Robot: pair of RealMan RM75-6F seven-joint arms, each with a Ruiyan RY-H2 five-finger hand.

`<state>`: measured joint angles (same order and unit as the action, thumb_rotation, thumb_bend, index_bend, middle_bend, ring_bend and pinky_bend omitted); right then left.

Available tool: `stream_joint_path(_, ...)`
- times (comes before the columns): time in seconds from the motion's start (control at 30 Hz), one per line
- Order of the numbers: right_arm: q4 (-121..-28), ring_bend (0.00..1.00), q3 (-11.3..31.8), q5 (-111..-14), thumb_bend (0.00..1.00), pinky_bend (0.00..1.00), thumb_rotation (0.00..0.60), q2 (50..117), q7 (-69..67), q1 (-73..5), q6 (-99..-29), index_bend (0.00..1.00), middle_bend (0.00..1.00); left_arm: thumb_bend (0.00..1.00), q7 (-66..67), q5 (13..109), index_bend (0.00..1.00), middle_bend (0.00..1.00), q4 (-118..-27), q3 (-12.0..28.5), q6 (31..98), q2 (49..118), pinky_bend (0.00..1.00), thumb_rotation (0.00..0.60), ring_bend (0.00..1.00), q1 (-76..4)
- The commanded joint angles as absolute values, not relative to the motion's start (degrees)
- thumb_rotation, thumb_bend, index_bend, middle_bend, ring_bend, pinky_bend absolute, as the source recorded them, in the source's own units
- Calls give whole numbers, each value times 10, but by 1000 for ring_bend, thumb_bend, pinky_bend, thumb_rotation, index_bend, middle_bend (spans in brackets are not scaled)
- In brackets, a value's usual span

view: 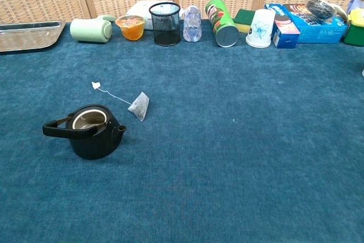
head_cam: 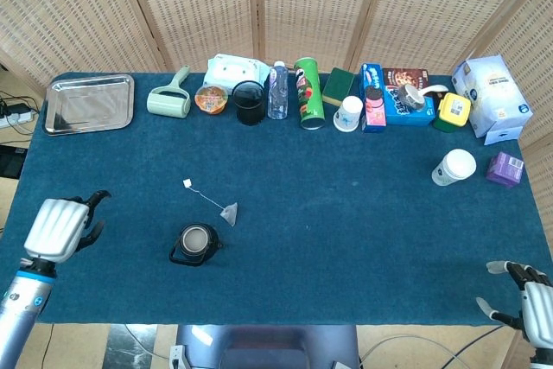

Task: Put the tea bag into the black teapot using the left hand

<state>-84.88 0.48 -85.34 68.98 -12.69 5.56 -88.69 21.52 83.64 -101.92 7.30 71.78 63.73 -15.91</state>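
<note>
A small black teapot (head_cam: 195,244) (view: 91,131) stands open-topped on the blue cloth, left of centre. The grey tea bag (head_cam: 229,213) (view: 139,106) lies just beyond it to the right, its string running to a white tag (head_cam: 187,183) (view: 96,85). In the head view my left hand (head_cam: 59,227) hovers at the table's left edge, well left of the teapot, fingers apart and holding nothing. Low at the front right corner sits my right hand (head_cam: 529,300), also empty with fingers apart. The chest view shows neither hand.
Along the far edge stand a steel tray (head_cam: 89,103), lint roller (head_cam: 169,99), mesh cup (head_cam: 249,102), bottle (head_cam: 277,91), green can (head_cam: 308,93), paper cup (head_cam: 348,113) and several boxes (head_cam: 406,97). A lidded cup (head_cam: 454,167) and purple box (head_cam: 505,169) stand at the right.
</note>
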Motion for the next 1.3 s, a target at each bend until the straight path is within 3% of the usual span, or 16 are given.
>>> stream_joint_path(0.03, -848, 313, 7, -850, 216, 289, 600, 689, -129, 54, -883, 354, 390, 378, 246, 809, 313, 914, -1010, 89, 678, 648, 871, 600, 851, -194)
stream_joint_path(0.2, -843, 314, 12, -836, 216, 295, 600, 690, -134, 52, -872, 354, 390, 351, 287, 742, 318, 1000, -979, 113, 590, 674, 940, 600, 968, -261)
stream_joint_path(0.57, -834, 315, 16, -822, 217, 297, 600, 691, -143, 56, -865, 354, 390, 513, 304, 635, 350, 1000, -931, 127, 494, 703, 956, 600, 999, -348)
stream_joint_path(0.67, -833, 315, 17, -821, 216, 298, 600, 691, -143, 56, -863, 354, 390, 511, 299, 620, 351, 1000, -914, 125, 478, 708, 956, 600, 999, -364)
stream_joint_path(0.83, -834, 316, 19, -818, 218, 298, 600, 690, -141, 55, -859, 354, 391, 422, 288, 605, 383, 1000, -870, 121, 461, 729, 956, 600, 1000, -388)
stream_joint_path(1.07, -838, 316, 21, -814, 217, 298, 600, 690, -136, 54, -856, 354, 391, 412, 252, 602, 495, 1000, -813, 117, 447, 764, 956, 600, 1000, -410)
stream_joint_path(1.3, -841, 316, 25, -807, 216, 298, 600, 688, -132, 54, -852, 354, 391, 413, 244, 598, 504, 1000, -762, 108, 441, 796, 956, 600, 1000, -431)
